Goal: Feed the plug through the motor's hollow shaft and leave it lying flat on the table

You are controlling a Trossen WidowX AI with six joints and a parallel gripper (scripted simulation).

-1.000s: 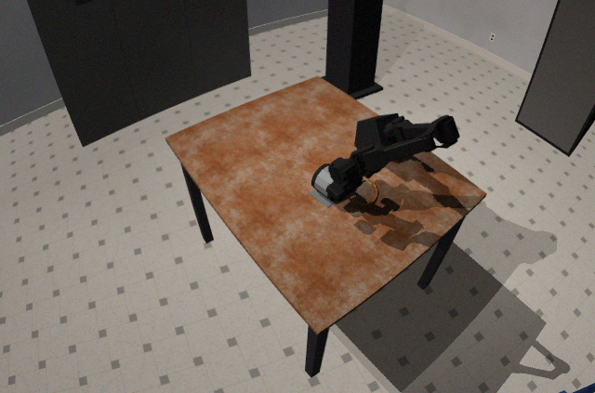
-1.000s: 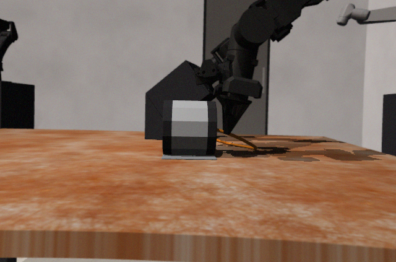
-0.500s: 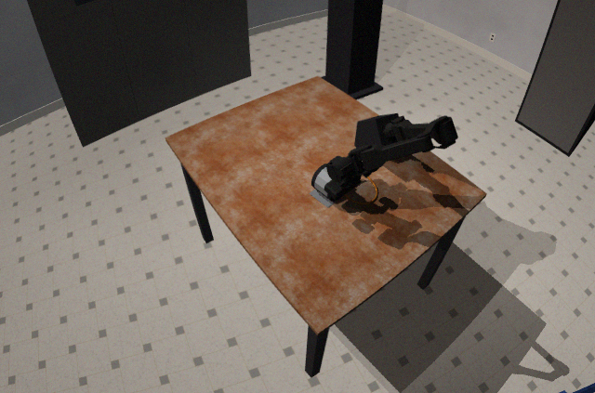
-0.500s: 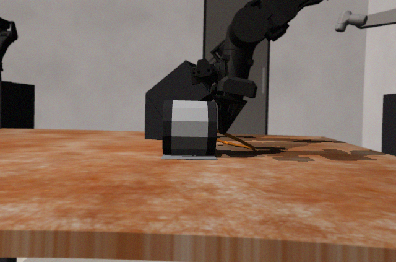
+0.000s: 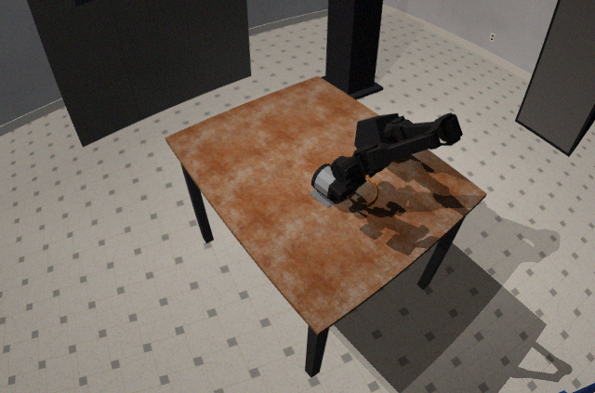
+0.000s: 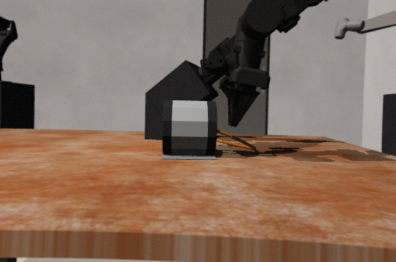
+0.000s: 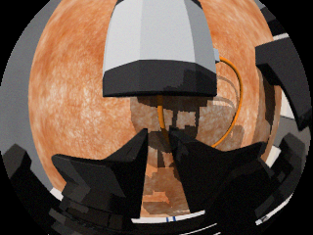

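A: Motor [image 6: 189,127] pos?
B: On its side on a thin grey plate [image 6: 179,157], on the table [image 6: 192,195], about centre in ext. view. Grey barrel, dark bands at both ends. From top it sits about the middle of the table, arm reaching over it.

A: Gripper [image 6: 234,122]?
B: Just past the motor's right end, pointing down, tips off the table. Ext. view puts the tips above the cable [image 6: 234,139], apart from it as far as I can see.

A: Jaws?
B: Narrow gap, not closed right up. Nothing clamped betw. them. Wrist cam: both dark fingers low in frame, table showing through the gap.

A: Cable route?
B: Orange. Ext. view: two strands leave the motor's right end, run down & meet on the table at the right, in the arm's shadow. Wrist cam: one strand drops from the middle of the motor's near end face towards the finger gap; 2nd starts at the motor's right side and bows out rightwards, then back in.

A: Plug?
B: Can't make it out in any view. Nothing visible beyond the motor's left end in ext. view. Whether it's inside the shaft – can't tell
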